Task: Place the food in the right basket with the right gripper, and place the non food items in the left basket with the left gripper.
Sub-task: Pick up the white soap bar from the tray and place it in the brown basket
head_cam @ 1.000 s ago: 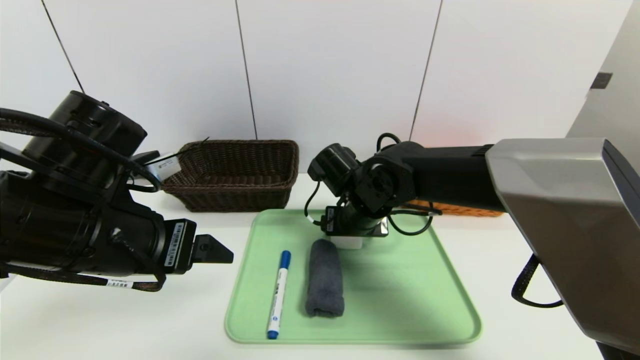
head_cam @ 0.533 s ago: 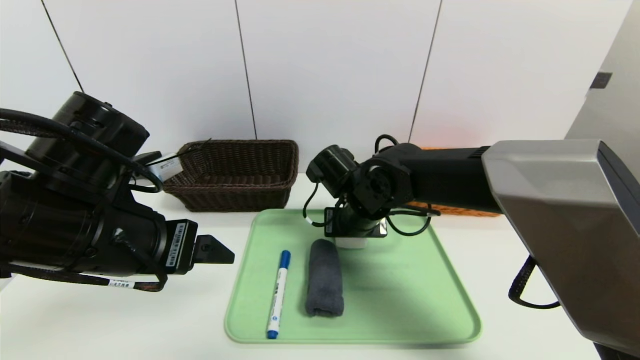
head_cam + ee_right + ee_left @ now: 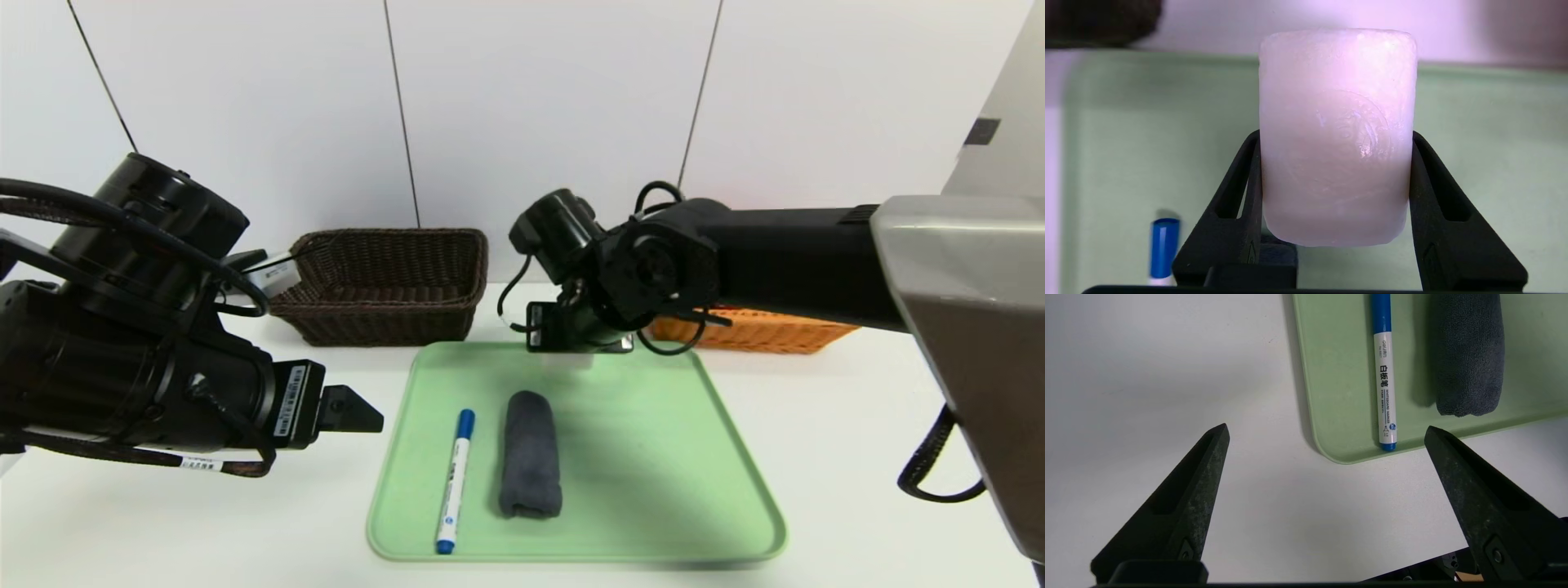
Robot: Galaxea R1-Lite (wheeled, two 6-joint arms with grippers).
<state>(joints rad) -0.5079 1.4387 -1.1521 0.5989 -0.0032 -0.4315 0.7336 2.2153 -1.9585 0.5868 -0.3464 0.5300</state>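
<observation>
green tray anchors everything: off its near left corner the left gripper waits wide open, by the marker and towel. above the tray's far edge the right gripper clamps the white bar for carrying; beyond sit the dark basket and orange basket.

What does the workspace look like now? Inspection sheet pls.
Surface: white table with green tray.
Job's things: marker and towel side by side on tray; white bar in right tool; dark basket and orange basket at the back.
Clutter: nothing seen.
Grippers: right tool shut on bar above tray's far edge; left tool open, over table beside tray.
Cables: black loops at right wrist.
Surroundings: white wall panels.
</observation>
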